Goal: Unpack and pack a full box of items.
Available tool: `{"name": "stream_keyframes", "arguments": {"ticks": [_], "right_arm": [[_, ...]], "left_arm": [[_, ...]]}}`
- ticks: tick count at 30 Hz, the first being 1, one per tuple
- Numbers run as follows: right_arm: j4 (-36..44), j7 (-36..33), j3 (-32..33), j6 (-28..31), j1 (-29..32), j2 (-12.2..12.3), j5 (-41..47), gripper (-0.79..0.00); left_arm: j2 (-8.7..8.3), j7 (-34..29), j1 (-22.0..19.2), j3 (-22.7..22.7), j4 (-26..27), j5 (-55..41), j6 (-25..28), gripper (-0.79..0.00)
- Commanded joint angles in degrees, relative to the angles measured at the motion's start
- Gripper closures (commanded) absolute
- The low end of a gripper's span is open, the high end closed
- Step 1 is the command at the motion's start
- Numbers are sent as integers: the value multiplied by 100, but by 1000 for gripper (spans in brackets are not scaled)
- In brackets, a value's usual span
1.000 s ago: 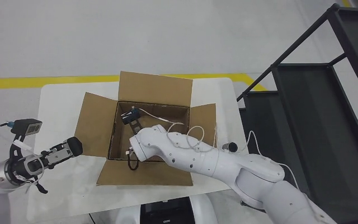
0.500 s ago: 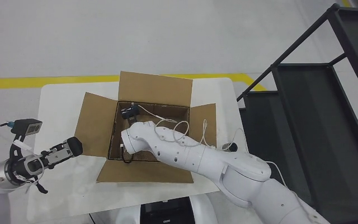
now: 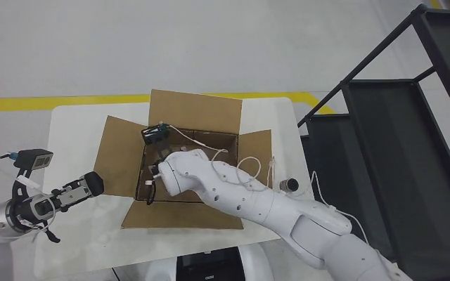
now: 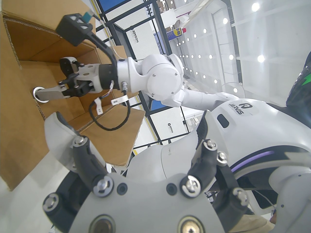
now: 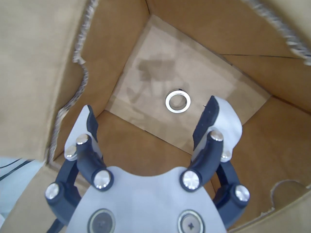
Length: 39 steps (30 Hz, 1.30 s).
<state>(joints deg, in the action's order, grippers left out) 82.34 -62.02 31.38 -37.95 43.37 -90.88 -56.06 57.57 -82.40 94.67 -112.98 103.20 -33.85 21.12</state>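
An open cardboard box point(image 3: 119, 151) stands mid-table with its flaps spread. My right arm point(image 3: 211, 183) leans into it. Inside, my right gripper point(image 5: 151, 120) hangs open above the box floor point(image 5: 206, 78). A small silver ring point(image 5: 178, 102) lies flat on that floor, just ahead of the fingertips and apart from them. In the left wrist view the right gripper point(image 4: 54, 81) is open inside the box point(image 4: 24, 122), one finger just over the ring point(image 4: 35, 93). My left gripper point(image 3: 95, 184) stays open and holds nothing beside the box's left flap, fingers point(image 4: 58, 127) spread wide.
A small dark cylinder point(image 3: 288, 185) stands on the white table point(image 3: 77, 126) right of the box. A black metal stair frame point(image 3: 394, 140) rises close to the table's right side. White cables point(image 3: 246, 168) loop along the right arm.
The right arm's wrist swung toward the box's far-left corner, its camera now over the left rim. The left arm has kept still.
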Motion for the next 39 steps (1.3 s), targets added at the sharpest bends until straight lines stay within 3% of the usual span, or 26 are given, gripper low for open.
{"name": "stream_keyframes", "arguments": {"ticks": [1,6,12,21,32,39], "right_arm": [[888,-70,534,241,506,265,-190,-785],[2696,-238,1922,1355,1890,762,-184,-785],[3954,-224,3552,2384,3307,1072,657,-785],[5231,537,5251,2543,4970,1260,1026,-785],[5231,2231,6598,2473,6426,1281,1515,-785],[5231,1946,7299,2324,7204,1311,1832,-785]], "left_arm": [[0,0,0,0,0,0,0,-785],[0,0,0,0,0,0,0,-785],[0,0,0,0,0,0,0,-785],[0,0,0,0,0,0,0,-785],[0,0,0,0,0,0,0,-785],[0,0,0,0,0,0,0,-785]]}}
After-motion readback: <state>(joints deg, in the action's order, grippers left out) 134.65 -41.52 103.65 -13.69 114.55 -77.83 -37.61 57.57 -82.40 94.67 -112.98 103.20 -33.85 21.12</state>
